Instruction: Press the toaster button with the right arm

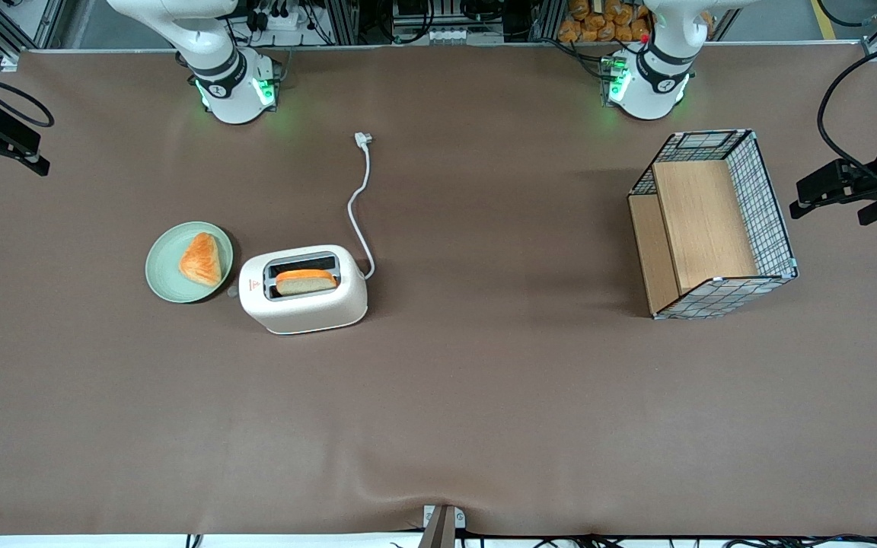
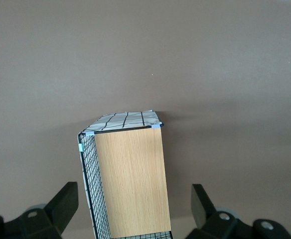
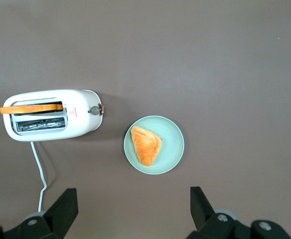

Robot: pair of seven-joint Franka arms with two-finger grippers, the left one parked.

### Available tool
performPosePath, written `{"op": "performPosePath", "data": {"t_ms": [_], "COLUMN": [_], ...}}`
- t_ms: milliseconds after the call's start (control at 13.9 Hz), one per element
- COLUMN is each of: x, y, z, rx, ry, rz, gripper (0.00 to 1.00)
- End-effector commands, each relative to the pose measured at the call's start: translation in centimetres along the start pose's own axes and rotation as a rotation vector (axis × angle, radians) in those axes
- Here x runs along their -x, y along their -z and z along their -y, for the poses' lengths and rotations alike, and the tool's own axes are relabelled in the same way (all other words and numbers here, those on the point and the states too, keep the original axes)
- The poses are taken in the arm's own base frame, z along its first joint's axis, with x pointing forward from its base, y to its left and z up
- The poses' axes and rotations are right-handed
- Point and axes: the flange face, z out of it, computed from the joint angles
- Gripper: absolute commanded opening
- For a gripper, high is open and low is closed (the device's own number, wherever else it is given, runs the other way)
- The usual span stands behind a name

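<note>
The toaster (image 1: 303, 289) is standing on the brown table (image 1: 438, 396), just beside the green plate (image 1: 168, 280). The toaster button (image 3: 93, 110) is projecting from the end facing the plate. The hand (image 3: 134, 209) is hovering high above them, fingers spread open, holding nothing.

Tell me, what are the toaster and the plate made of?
The toaster looks like smooth cream plastic with a soft shine. The green plate looks like matte plastic or ceramic; I can't tell which. The right arm's tool hangs open, high above both.
</note>
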Motion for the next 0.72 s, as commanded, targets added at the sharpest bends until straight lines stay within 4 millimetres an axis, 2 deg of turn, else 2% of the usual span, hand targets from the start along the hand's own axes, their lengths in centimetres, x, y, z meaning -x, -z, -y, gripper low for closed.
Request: {"op": "performPosePath", "data": {"t_ms": [0,646], "x": [0.94,1.13], "y": [0.26,-0.19], "z": [0.04,-0.11], "rx": [-0.014,-0.016], "ry": [-0.002,-0.005], "rz": [-0.004,0.027], "gripper": [1.0,1.0]}}
